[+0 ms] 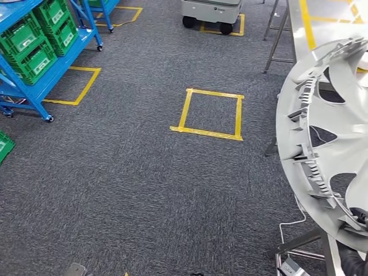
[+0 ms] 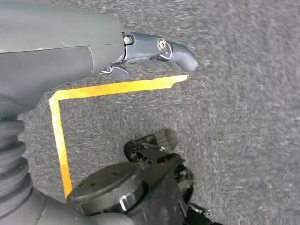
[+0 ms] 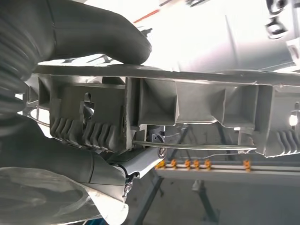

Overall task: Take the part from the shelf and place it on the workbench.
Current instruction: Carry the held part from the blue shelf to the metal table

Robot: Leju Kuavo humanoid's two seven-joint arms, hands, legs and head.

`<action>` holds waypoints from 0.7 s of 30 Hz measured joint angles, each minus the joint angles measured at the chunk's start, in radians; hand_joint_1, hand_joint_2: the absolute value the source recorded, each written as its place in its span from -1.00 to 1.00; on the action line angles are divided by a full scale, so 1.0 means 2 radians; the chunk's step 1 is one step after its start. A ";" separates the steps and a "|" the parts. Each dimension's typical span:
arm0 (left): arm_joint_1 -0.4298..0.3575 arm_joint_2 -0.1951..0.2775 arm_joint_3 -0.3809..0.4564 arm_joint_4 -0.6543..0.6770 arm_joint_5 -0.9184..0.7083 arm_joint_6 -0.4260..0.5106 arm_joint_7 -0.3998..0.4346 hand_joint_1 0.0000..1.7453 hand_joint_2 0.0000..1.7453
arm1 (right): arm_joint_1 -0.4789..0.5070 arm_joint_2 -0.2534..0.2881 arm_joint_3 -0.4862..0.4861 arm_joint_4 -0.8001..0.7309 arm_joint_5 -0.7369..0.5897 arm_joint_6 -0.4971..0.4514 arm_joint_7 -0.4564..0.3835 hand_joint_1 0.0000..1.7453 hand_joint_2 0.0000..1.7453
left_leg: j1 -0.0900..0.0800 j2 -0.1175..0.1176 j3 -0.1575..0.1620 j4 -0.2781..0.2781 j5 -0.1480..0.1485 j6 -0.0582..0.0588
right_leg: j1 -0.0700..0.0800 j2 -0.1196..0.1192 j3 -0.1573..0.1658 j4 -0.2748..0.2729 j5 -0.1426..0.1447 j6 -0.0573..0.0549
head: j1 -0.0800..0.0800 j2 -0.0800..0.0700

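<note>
The part (image 1: 342, 155) is a large grey wheel cover with spokes and ribbed clips along its rim, standing on edge at the right of the head view. My right hand (image 3: 81, 37) grips its rim (image 3: 198, 101), the thumb on one face and the darker fingers (image 3: 141, 161) on the other. My left hand (image 2: 148, 49) hangs over the carpet with its fingers stretched out and nothing in it. The workbench (image 1: 296, 23), a metal table with yellow tape, stands behind the part at the far right. The blue shelf (image 1: 41, 86) is at the far left.
Green crates (image 1: 30, 46) fill the blue shelf, which rolls on castors. A yellow tape square (image 1: 210, 114) marks the grey carpet in the middle, with another (image 1: 73, 86) by the shelf. A white wheeled cart (image 1: 211, 11) is parked at the back. Metal legs (image 1: 299, 244) stand under the part.
</note>
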 joint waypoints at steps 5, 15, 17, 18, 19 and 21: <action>0.001 0.000 0.003 -0.001 0.000 0.001 0.000 -1.00 1.00 | 0.005 0.006 -0.009 -0.002 0.000 0.000 -0.001 1.00 1.00 | 0.002 0.022 0.003 0.016 -0.014 -0.019 | -0.005 -0.027 0.066 -0.115 0.042 0.001 | -0.001 0.000; 0.003 -0.001 0.005 -0.002 -0.002 0.001 0.000 -1.00 1.00 | 0.011 0.019 -0.018 -0.009 0.000 0.000 -0.005 1.00 1.00 | 0.003 -0.018 -0.062 0.169 -0.087 -0.016 | 0.007 0.023 0.055 -0.113 0.051 -0.028 | -0.003 0.000; 0.003 -0.001 0.006 -0.002 -0.003 0.001 0.000 -1.00 1.00 | 0.012 0.021 -0.019 -0.009 0.000 0.000 -0.008 1.00 1.00 | -0.004 -0.030 -0.037 0.112 -0.049 -0.006 | 0.008 0.035 0.056 -0.113 0.053 -0.029 | -0.003 0.000; 0.003 -0.001 0.007 -0.002 -0.003 0.001 0.000 -1.00 1.00 | 0.013 0.022 -0.019 -0.009 0.000 0.000 -0.009 1.00 1.00 | -0.008 -0.042 -0.021 0.077 -0.032 0.000 | 0.008 0.040 0.055 -0.113 0.054 -0.029 | -0.003 0.000; 0.004 -0.001 0.009 -0.002 -0.003 0.001 0.000 -1.00 1.00 | 0.013 0.023 -0.020 -0.010 0.000 0.000 -0.010 1.00 1.00 | -0.010 -0.052 -0.009 0.048 -0.022 0.005 | 0.007 0.046 0.054 -0.112 0.055 -0.028 | -0.003 0.000; 0.004 0.000 0.011 -0.002 -0.003 0.001 0.000 -1.00 1.00 | 0.015 0.024 -0.023 -0.011 0.000 0.000 -0.010 1.00 1.00 | -0.013 -0.060 0.000 0.024 -0.019 0.010 | 0.006 0.057 0.050 -0.113 0.058 -0.023 | -0.004 0.000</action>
